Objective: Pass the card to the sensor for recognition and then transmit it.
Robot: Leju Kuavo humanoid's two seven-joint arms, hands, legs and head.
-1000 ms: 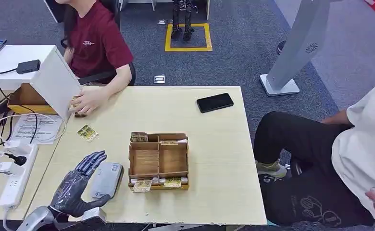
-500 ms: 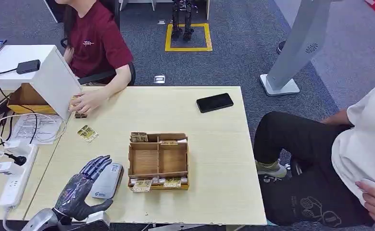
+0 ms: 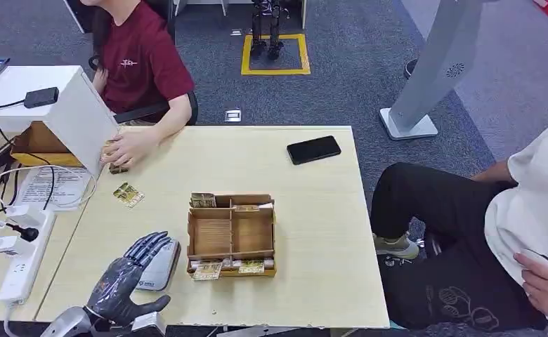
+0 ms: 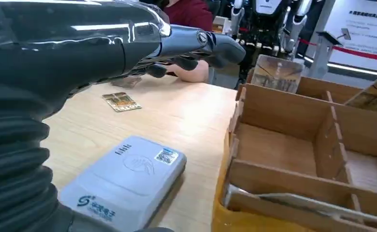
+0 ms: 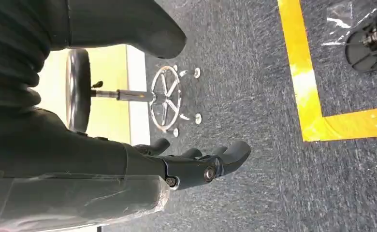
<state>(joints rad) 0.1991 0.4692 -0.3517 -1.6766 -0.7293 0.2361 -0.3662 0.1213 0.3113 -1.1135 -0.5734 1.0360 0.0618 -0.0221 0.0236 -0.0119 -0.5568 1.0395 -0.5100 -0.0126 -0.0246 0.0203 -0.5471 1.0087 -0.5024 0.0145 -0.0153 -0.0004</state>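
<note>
Head view places the left hand (image 3: 127,277), fingers spread and holding nothing, over the gray card reader (image 3: 159,265), while the loose card (image 3: 128,194) lies on the table (image 3: 313,232) ahead, nearer this hand.

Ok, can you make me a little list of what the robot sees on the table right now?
left hand: empty, fingers spread above the grey sensor
right hand: empty, hanging over the carpet
wooden box: mid-table, cards standing along its near and far edges
loose card: flat on the table, beyond the sensor
black phone: far right part of the table
person's hand: on the table's far left
</note>
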